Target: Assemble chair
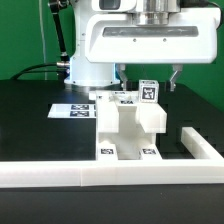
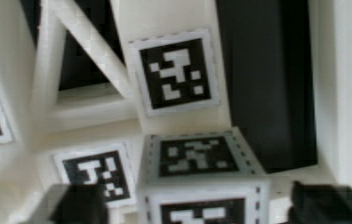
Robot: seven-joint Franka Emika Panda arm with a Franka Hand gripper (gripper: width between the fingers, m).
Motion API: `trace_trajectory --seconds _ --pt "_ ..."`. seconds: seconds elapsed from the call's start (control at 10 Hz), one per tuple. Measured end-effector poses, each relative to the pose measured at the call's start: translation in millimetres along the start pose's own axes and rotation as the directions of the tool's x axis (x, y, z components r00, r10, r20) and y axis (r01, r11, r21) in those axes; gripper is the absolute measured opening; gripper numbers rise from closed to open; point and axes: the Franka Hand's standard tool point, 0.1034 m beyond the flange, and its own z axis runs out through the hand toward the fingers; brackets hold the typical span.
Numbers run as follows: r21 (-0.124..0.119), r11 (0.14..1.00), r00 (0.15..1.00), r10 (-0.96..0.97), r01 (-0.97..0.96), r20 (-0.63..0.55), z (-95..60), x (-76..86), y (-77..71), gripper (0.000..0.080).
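Note:
The partly built white chair (image 1: 130,125) stands on the black table, with tags on its front feet and top. A small white tagged post (image 1: 148,91) rises from its far top. My gripper (image 1: 148,78) hangs just above, with one dark finger (image 1: 120,76) on each side of the post, spread wide and open. In the wrist view the post's tagged end (image 2: 199,160) lies between the gripper's (image 2: 199,208) dark fingers (image 2: 70,200), with a gap on each side. Other tagged chair pieces (image 2: 173,75) show behind it.
A long plain white rail (image 1: 110,176) runs along the table's front and turns back at the exterior view's right (image 1: 200,145). The marker board (image 1: 73,108) lies flat at the chair's left. The robot's base (image 1: 90,65) stands behind.

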Motion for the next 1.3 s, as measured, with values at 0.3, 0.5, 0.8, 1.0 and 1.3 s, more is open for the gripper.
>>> trace_trajectory --seconds 0.3,0.5,0.8,1.0,1.3 --pt "0.0 1.0 1.0 0.001 -0.001 0.0 0.0 0.1 0.1 0.0287" --pt "0.001 0.999 0.999 0.044 -0.044 0.0 0.0 0.0 0.0 0.0287" --pt "0.003 0.962 0.962 0.274 -0.274 0.001 0.1 -0.1 -0.3 0.0287" --pt "0.006 0.921 0.921 0.39 -0.39 0.003 0.2 -0.2 -0.9 0.0287" --pt "0.005 0.823 0.823 0.568 -0.568 0.005 0.4 -0.5 -1.5 0.0288"
